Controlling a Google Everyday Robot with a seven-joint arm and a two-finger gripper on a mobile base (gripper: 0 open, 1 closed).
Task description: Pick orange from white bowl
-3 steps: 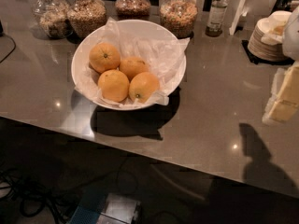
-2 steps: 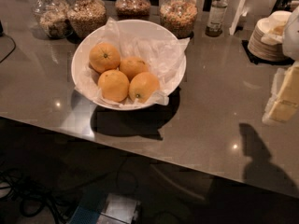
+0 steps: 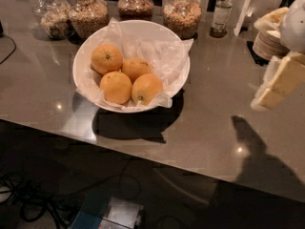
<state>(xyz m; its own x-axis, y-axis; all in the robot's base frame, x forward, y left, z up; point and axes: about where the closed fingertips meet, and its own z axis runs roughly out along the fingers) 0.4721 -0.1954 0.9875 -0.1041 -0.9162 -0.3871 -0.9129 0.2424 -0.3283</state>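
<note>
The white bowl (image 3: 76,70), lined with crinkled white paper, sits on the grey counter left of centre. It holds several orange fruits. The roundest orange (image 3: 106,58), with a dark stem dot, lies at the bowl's back left. Another fruit (image 3: 136,68) lies behind two front ones, one on the left (image 3: 116,87) and a more oval one (image 3: 147,88) on the right. My gripper (image 3: 279,82), pale yellow and white, hangs at the right edge above the counter. It is well to the right of the bowl and touches nothing.
Several glass jars of grains (image 3: 89,13) and a small bottle (image 3: 221,13) stand along the back. A stack of white plates (image 3: 268,42) sits at the back right. The counter's front edge (image 3: 157,159) runs across, with cables on the dark floor below.
</note>
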